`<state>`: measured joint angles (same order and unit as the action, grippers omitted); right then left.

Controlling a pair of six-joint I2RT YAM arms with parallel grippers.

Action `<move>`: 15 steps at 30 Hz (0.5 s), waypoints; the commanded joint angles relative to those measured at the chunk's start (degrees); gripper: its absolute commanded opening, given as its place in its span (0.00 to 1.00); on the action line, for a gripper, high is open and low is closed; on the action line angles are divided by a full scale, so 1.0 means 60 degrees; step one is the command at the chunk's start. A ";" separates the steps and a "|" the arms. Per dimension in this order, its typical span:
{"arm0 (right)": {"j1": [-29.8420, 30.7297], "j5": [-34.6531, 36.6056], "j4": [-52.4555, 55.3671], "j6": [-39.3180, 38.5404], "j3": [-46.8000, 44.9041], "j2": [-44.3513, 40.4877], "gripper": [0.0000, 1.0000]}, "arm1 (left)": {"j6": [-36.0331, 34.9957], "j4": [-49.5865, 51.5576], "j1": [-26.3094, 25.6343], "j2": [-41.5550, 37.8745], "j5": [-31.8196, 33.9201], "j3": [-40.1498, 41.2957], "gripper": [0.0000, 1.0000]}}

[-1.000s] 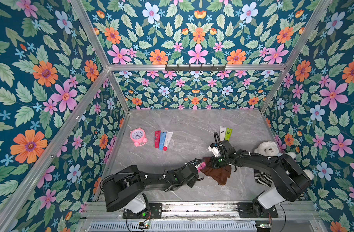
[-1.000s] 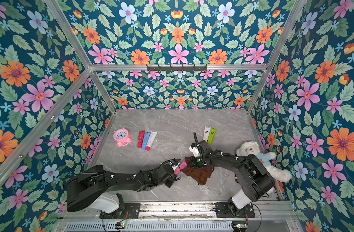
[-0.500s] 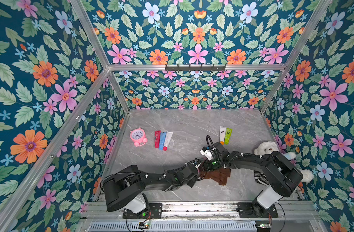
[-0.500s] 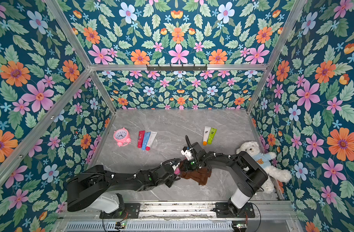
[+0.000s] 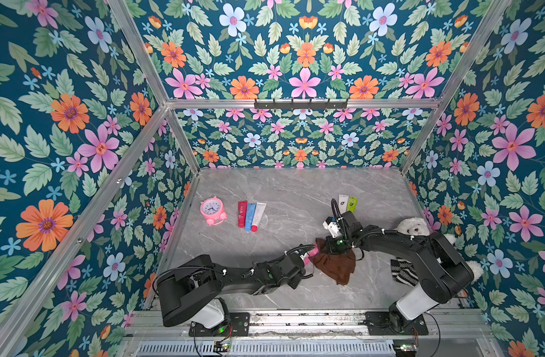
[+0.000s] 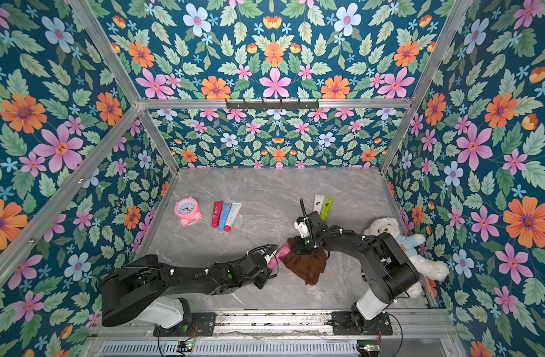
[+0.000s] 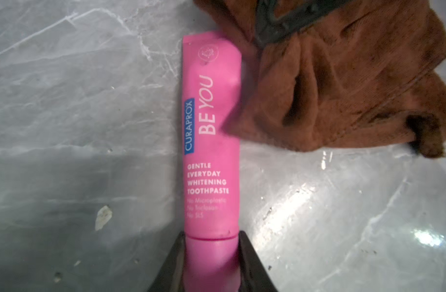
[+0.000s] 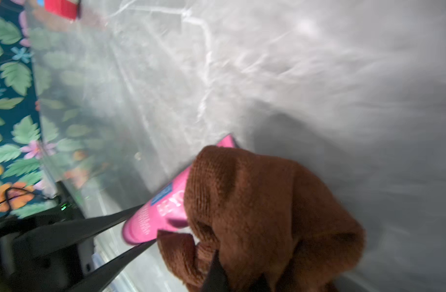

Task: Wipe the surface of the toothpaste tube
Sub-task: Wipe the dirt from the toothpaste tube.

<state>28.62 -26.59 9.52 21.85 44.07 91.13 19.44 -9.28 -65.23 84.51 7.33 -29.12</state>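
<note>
Now your left end effector [image 7: 211, 255] clamps the toothpaste tube [image 7: 211, 156] by its cap end, steadying it so the right end effector [image 8: 238, 276], pinched shut on the brown cloth [image 8: 267, 202], can wipe w/o slip.

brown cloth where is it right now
In both top views the brown cloth is near the front centre, gripped by the right hand, overlapping the pink toothpaste tube.

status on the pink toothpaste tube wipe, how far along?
Done: left gripper has the pink plastic toothpaste tube clamped at its cap end; right gripper is shut on the brown terry cloth. In hand: cloth touches the tube's crimped end and one edge. Left: most of the printed face lies uncovered; which parts are already wiped can't be told.
</note>
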 commanded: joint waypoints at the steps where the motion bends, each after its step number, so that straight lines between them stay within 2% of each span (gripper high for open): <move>1: 0.0260 -0.0419 -0.0066 -0.0178 -0.0129 -0.0399 0.00 | -0.0076 0.0213 -0.0006 0.0045 -0.0205 -0.0006 0.00; 4: 0.0866 -0.0917 -0.0431 0.0120 -0.0078 -0.0577 0.00 | -0.0076 0.0213 -0.0006 0.0046 -0.0196 -0.0007 0.00; 8: 0.1556 -0.1450 -0.1198 0.0542 0.0066 -0.0142 0.00 | -0.0076 0.0217 -0.0003 0.0051 -0.0201 -0.0009 0.00; 15: 0.1741 -0.1494 -0.1447 0.0680 0.0213 0.1097 0.00 | -0.0005 0.0257 -0.0001 -0.0031 -0.0074 0.0031 0.00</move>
<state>38.89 -35.83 1.04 25.36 45.17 96.40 19.46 -9.34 -65.23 84.53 7.18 -29.17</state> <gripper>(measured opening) 0.078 0.306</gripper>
